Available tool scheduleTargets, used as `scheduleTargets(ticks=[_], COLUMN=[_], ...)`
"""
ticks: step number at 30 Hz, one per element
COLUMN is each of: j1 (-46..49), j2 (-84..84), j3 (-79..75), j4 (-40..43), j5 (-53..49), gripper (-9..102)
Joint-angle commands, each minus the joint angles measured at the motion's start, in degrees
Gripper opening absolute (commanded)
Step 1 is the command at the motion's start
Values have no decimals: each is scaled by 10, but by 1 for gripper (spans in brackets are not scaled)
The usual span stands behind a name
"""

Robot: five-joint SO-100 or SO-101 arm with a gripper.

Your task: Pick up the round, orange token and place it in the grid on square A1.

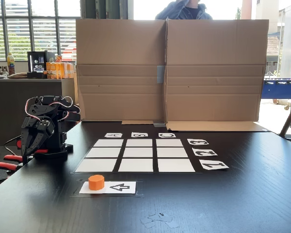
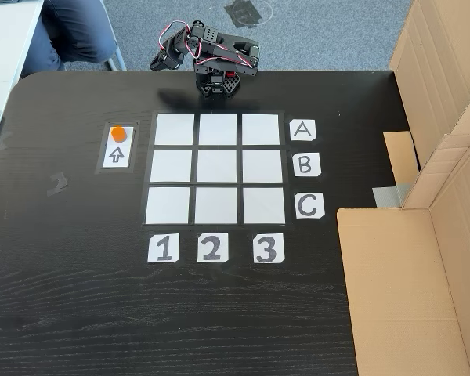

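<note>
The orange token (image 1: pixel 96 182) (image 2: pixel 119 132) stands upright on one end of a white arrow card (image 1: pixel 120 187), just outside the grid (image 1: pixel 139 153) (image 2: pixel 216 168). Square A1 (image 1: pixel 96 165) (image 2: pixel 175 129) is the corner cell next to the token and it is bare. In a fixed view my gripper (image 1: pixel 28 152) hangs point-down on the folded arm at the table's left edge. Its jaws look shut with nothing between them. From above, the gripper (image 2: pixel 158 63) sits beyond the A row, well away from the token.
Label cards A, B, C (image 2: pixel 304 165) and 1, 2, 3 (image 2: pixel 210 247) edge the grid. A tall cardboard screen (image 1: pixel 169 68) (image 2: pixel 431 235) stands on the far side of the grid from the token. Red-handled clamps (image 1: pixel 5 165) hold the arm's base. A person stands behind the screen.
</note>
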Motion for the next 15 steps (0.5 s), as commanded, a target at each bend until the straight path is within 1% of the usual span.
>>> scheduleTargets(ticks=[1,7,15], j1=[-6,-6,-6], j2=[4,4,3], j3=[-8,-8,-9], j4=[-5,-5,-8], j5=[-6,-5,-6], gripper=[7,5,7])
